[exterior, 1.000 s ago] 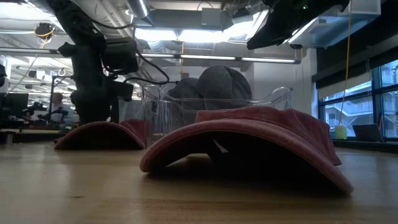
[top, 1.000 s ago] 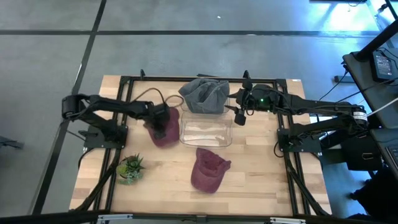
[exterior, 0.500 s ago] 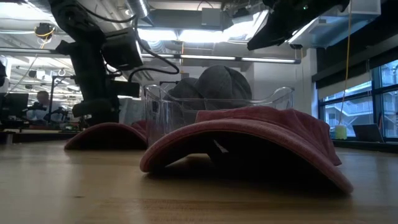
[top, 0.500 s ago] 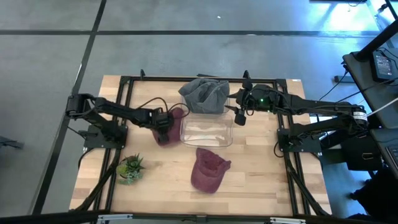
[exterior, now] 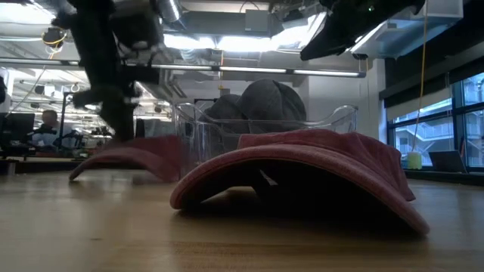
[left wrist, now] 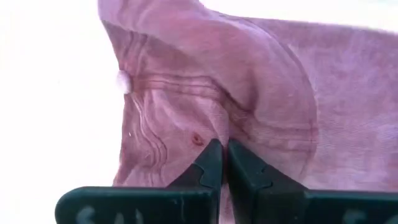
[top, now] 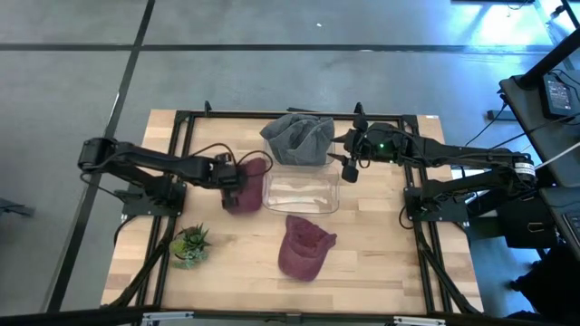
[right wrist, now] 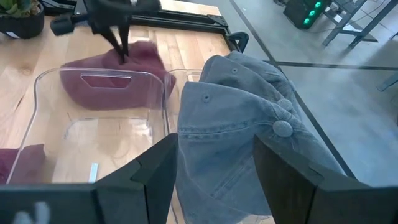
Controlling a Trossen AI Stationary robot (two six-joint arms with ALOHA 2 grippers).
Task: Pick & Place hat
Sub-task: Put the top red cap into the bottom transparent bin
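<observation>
A maroon hat (top: 246, 186) lies on the table just left of the clear bin (top: 301, 190), and my left gripper (top: 232, 187) is shut on its crown. The left wrist view shows that hat (left wrist: 249, 93) filling the picture, with my left gripper (left wrist: 221, 152) closed. A second maroon hat (top: 304, 246) rests on its brim and back edge near the table's front. A grey hat (top: 297, 138) sits in a second clear bin behind the empty one. My right gripper (top: 347, 170) hovers open above the bin's far right corner, beside the grey hat (right wrist: 249, 124). My left gripper pinches a raised fold of the maroon hat's crown cloth (left wrist: 211, 127), beside an eyelet, between its two fingertips (left wrist: 210, 163). The fingers come from above, pointing down. The hat's brim edge (exterior: 79, 174) lies on the table.
A small potted plant (top: 188, 244) stands at the near left. The nearer clear bin (right wrist: 93, 134) has nothing inside but a small label. Black frame rails run along the table's left, right and far edges.
My left gripper has shut on the maroon hat and risen a little, taking hold of a fold of its crown. The cloth has bunched up between the fingers.
</observation>
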